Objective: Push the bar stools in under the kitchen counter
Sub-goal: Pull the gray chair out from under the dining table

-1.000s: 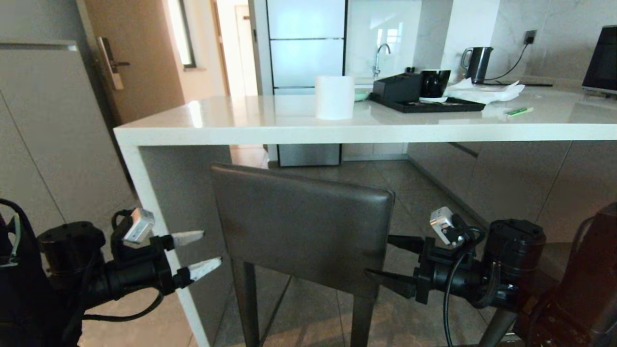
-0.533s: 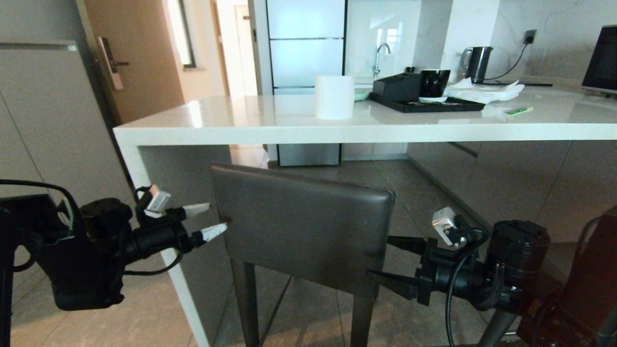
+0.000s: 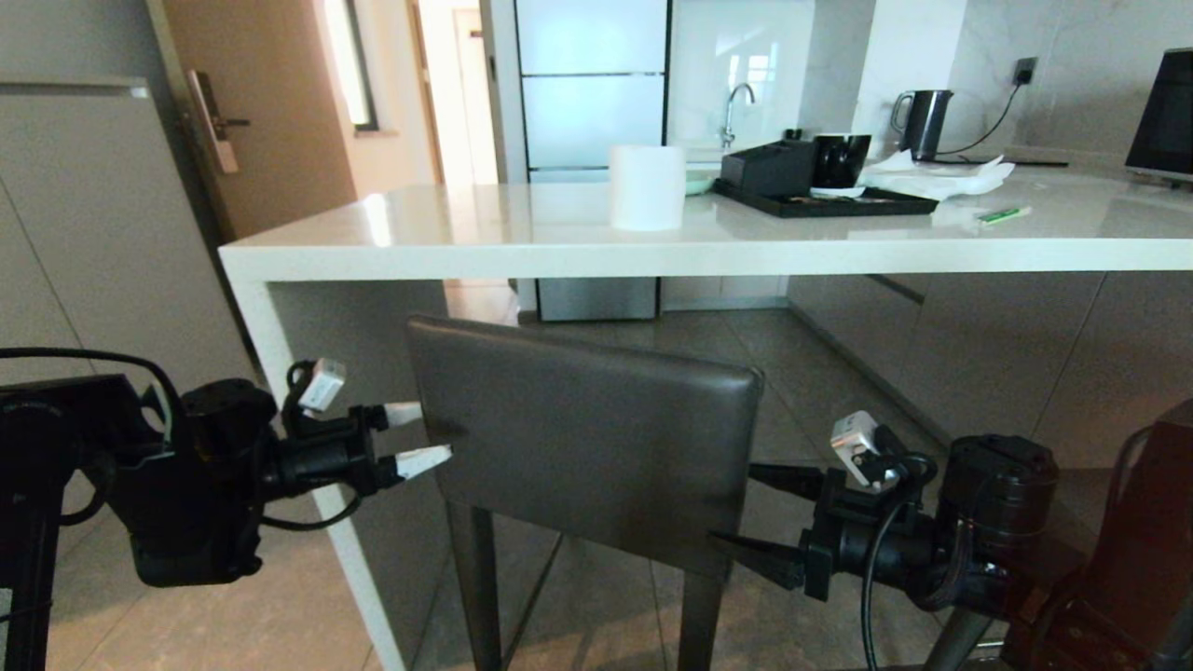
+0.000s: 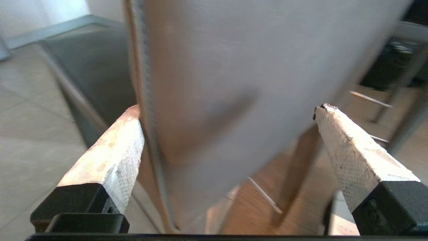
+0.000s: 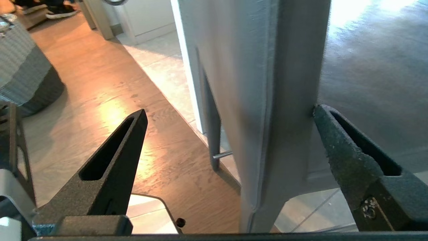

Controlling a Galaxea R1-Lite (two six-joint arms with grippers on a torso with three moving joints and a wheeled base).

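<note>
Stool (image 3: 587, 438) stood w/ backrest just outside table (image 3: 708, 250) edge, not pushed in yet. You had left gripper (image 3: 418, 436) and right gripper (image 3: 766, 517) wide open, each straddling a backrest side edge, clamping nothing. Push left; 2nd stool partly in view at right.

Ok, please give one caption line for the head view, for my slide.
Open left end effector and right end effector flank the bar stool's backrest before the white kitchen counter.

A white cylindrical paper roll (image 3: 647, 187) stands above and beyond the left pincer. Further right, above the right pincer, a flat black tray (image 3: 829, 205) carries a black mug (image 3: 842, 161); a black electric kettle (image 3: 923, 124) stands beyond.
</note>
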